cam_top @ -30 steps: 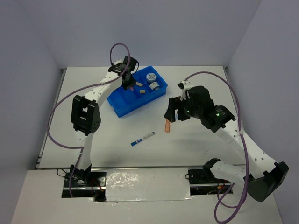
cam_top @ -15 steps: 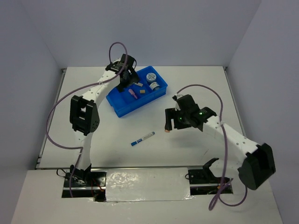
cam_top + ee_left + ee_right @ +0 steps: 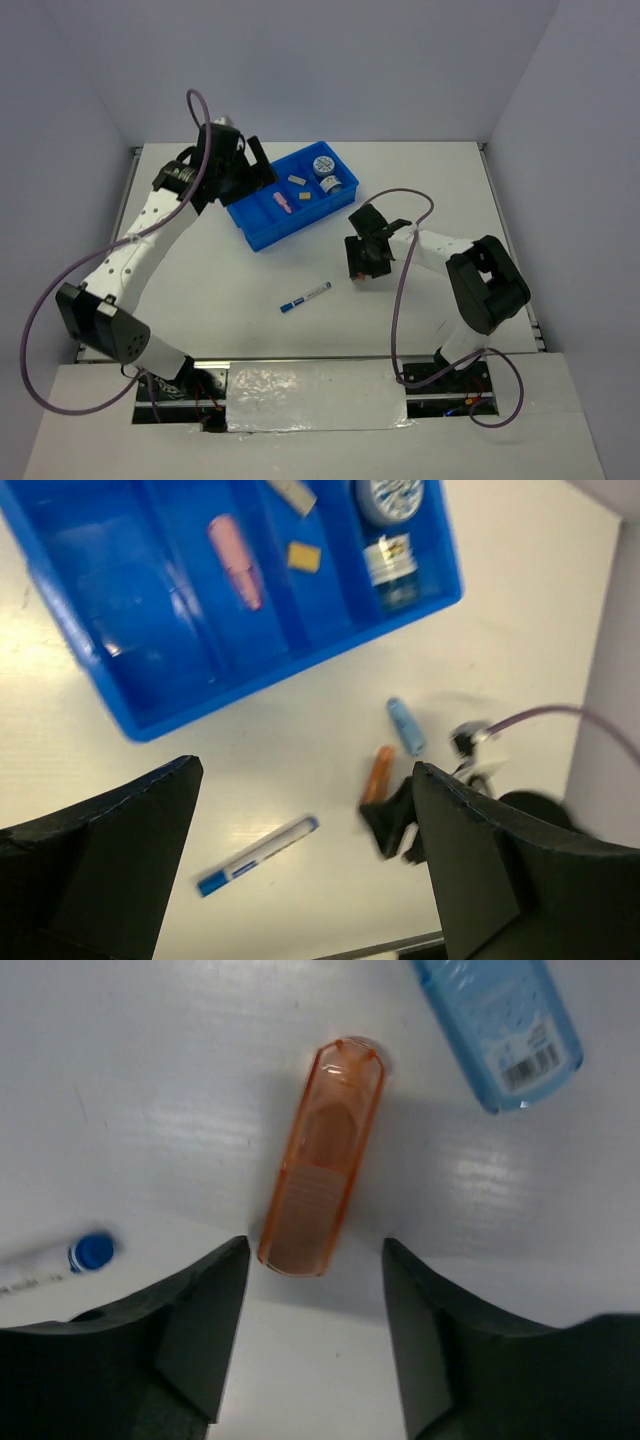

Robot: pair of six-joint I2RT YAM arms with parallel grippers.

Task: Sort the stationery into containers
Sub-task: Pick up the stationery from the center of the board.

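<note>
Stationery is partly sorted: a pink piece (image 3: 236, 560), a tan piece (image 3: 303, 556), a grey piece (image 3: 292, 494) and a patterned roll (image 3: 390, 495) are seen inside the blue tray (image 3: 280, 665), while an orange piece (image 3: 322, 1160), a light-blue piece (image 3: 500, 1020) and a marker (image 3: 305, 297) are left on the table (image 3: 200, 300). The step in hand is judged to be the pickup of the orange piece. The right claw (image 3: 315, 1255) is held low over it, its jaws released and set either side of the piece's near end, with a gap on each side; nothing is gripped yet. The left claw (image 3: 305, 770) is spread wide and empty, raised beside the tray's far left corner. A squeeze across the orange piece's narrow width is called for next, then a lift high enough for the tray's wall to be cleared before a compartment is chosen. Room is tight on two sides: the light-blue piece lies just beside the orange piece's far end without touching it, and the marker's blue cap is seen near the left finger (image 3: 200, 1330), so either could be nudged. Between the orange piece and the tray, bare table is offered for the carry, and the tray's right side is left free of the other arm.
</note>
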